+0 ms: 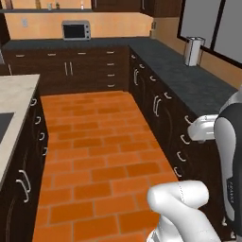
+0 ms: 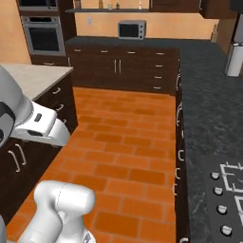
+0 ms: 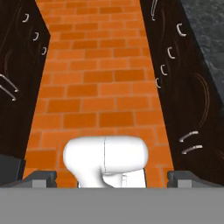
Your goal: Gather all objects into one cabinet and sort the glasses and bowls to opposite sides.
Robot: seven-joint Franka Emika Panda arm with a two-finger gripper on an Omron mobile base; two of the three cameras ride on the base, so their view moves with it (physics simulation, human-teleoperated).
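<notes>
We look down on orange brick floor (image 3: 100, 74) btwn dark drawer units (image 3: 183, 87) w/ handles. Finger tips (image 3: 43, 177) sit wide apart.

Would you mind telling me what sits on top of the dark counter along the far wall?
On the dark speckled counter stands a silver microwave with a dark door, against the orange wall. A white cylindrical canister stands on the side run. What is in the cabinets below is hidden by closed doors.

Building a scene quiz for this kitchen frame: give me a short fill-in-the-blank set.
1. The floor between the cabinet runs is laid with orange ____.
2. The toaster oven sits on the ____ counter.
3. The gripper has its jaws ____.
4. The paper towel roll stands ____ on the dark counter.

Missing words: bricks; back; open; upright
</notes>
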